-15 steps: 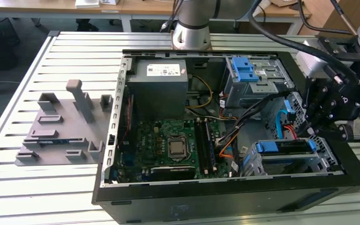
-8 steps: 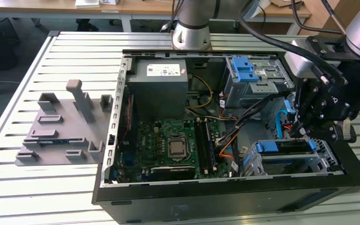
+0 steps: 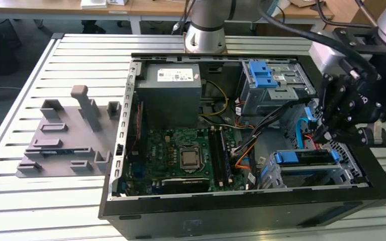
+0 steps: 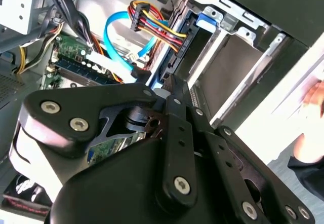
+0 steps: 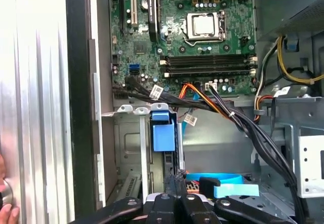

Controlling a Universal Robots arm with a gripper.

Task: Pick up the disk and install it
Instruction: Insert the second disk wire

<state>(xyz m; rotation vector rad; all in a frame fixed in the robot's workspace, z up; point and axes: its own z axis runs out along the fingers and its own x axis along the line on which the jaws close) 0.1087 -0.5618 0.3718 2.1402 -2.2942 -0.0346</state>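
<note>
- Where the fingers meet in the first wrist view, the gripper (image 5: 177, 196) has them drawn close together at the near end of the disk (image 5: 163, 135). I cannot tell whether they pinch its edge or only bear against it.
- The disk stands on edge in the cage (image 3: 351, 173) at the case's corner, at the exterior view's right, blue rails against the cage guides. That looks like the installed slot, so I judge it seated or nearly so.
- The gripper (image 3: 327, 136) hangs steeply over that corner, probably to stay in line with the guides.
- Room is tight: a blue cable (image 3: 305, 128) loops just beside the fingers, and a black bundle (image 5: 243, 127) crosses between cage and board (image 3: 186, 153).
- The case wall (image 3: 247, 211) hems the cage on two sides; above it is open.
- The stand (image 3: 66, 140) sits well apart on the table.
- A hand (image 5: 6, 211) rests near the case's outer edge.
</note>
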